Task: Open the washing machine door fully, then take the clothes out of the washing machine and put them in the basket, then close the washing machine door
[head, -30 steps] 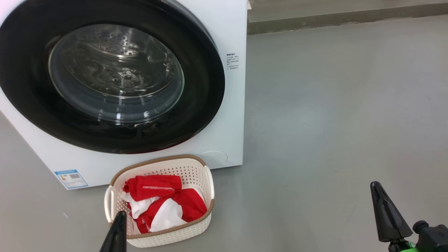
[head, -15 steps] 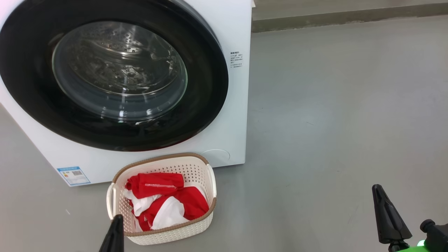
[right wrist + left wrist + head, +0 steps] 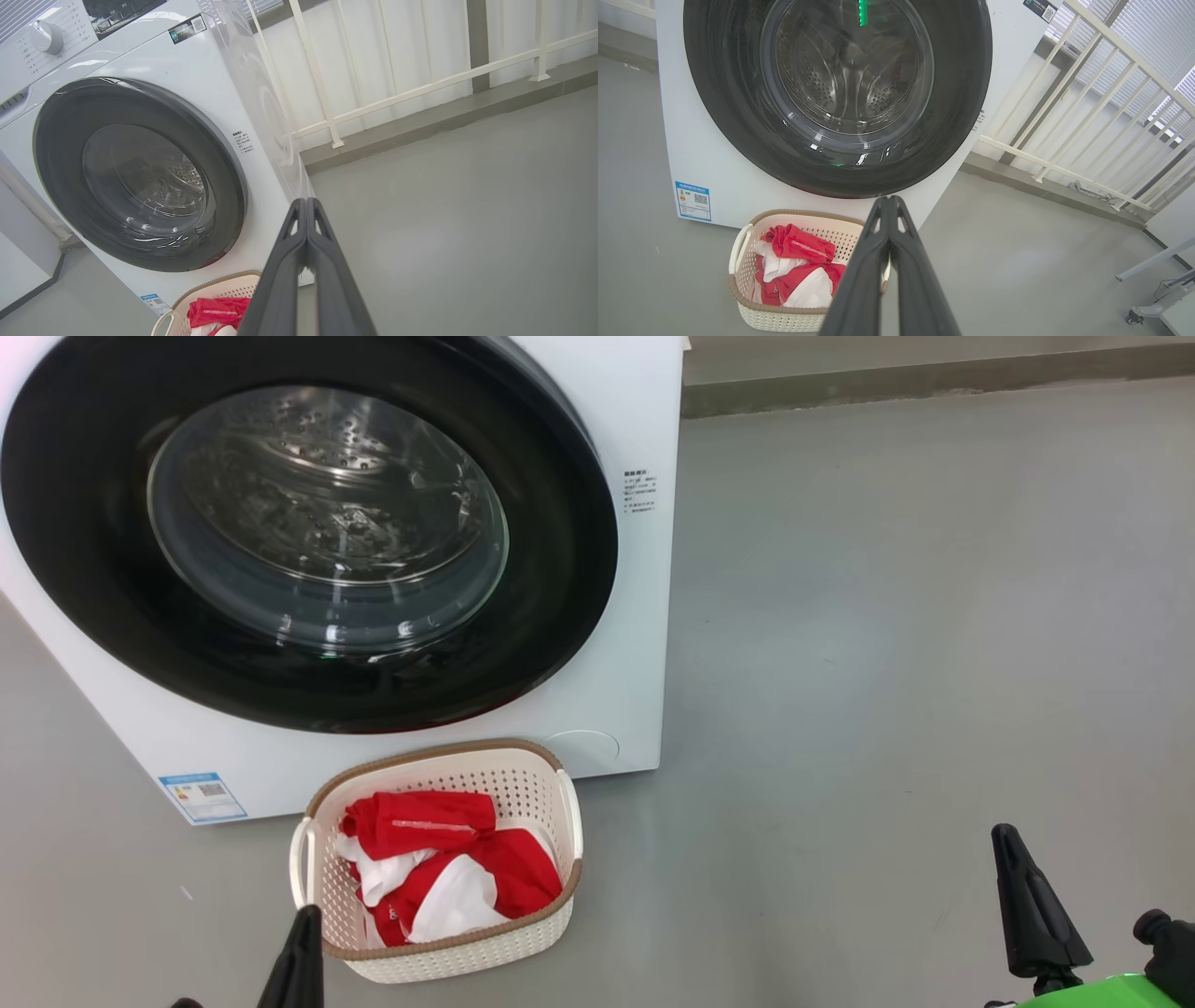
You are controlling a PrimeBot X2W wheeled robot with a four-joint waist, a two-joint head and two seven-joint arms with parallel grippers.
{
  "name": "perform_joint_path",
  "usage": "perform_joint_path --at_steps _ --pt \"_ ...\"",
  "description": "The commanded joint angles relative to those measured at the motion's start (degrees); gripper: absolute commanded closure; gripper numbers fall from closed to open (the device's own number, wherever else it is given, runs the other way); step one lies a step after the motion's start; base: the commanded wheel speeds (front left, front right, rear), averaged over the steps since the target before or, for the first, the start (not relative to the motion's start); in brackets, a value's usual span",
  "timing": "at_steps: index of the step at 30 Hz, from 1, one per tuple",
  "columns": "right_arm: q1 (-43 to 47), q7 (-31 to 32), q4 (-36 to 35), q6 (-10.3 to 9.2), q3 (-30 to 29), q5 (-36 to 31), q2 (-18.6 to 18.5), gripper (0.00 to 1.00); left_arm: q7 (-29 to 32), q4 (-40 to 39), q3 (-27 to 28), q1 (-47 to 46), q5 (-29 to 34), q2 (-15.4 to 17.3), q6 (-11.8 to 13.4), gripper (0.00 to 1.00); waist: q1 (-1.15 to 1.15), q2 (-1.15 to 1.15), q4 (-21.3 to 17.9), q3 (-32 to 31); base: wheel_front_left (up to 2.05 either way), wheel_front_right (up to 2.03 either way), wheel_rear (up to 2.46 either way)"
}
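The white washing machine (image 3: 644, 644) (image 3: 710, 168) (image 3: 201, 88) fills the upper left of the head view. Its round black-rimmed door (image 3: 560, 551) (image 3: 957, 93) (image 3: 56, 177) lies flush against the front, with the steel drum visible through the glass. On the floor just in front stands the cream basket (image 3: 448, 963) (image 3: 780, 321) (image 3: 219, 284), holding the red and white clothes (image 3: 448, 868) (image 3: 794, 266) (image 3: 215, 310). My left gripper (image 3: 303, 919) (image 3: 889, 200) is shut with nothing in it, low beside the basket's near left corner. My right gripper (image 3: 1006, 840) (image 3: 306, 201) is shut and holds nothing, far right over bare floor.
Grey floor (image 3: 887, 663) stretches to the right of the machine. A low kerb (image 3: 934, 383) with a white railing (image 3: 1087, 116) (image 3: 397, 93) runs behind it. A wheeled stand's leg (image 3: 1157, 298) shows at the far right of the left wrist view.
The whole head view has shifted a little, so the camera has moved. Both grippers sit slightly lower in that view. The door, basket and clothes look unchanged.
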Motion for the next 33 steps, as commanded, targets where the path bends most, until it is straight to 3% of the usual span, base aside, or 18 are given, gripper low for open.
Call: perform_joint_path --at_steps 1,33 --pt "-2.71 0.14 -1.06 -0.06 0.13 1.81 -1.09 1.00 0.22 -1.03 1.08 -2.60 -1.44 0.24 -0.54 1.00 -0.01 0.00 0.05 0.03 0.00 0.00 0.00" --pt "-6.96 5.20 3.22 -0.12 0.67 24.12 -1.85 1.00 5.51 2.66 2.78 -6.34 -23.06 0.37 -1.55 1.00 -0.01 0.00 1.57 0.74 0.00 0.00 0.00"
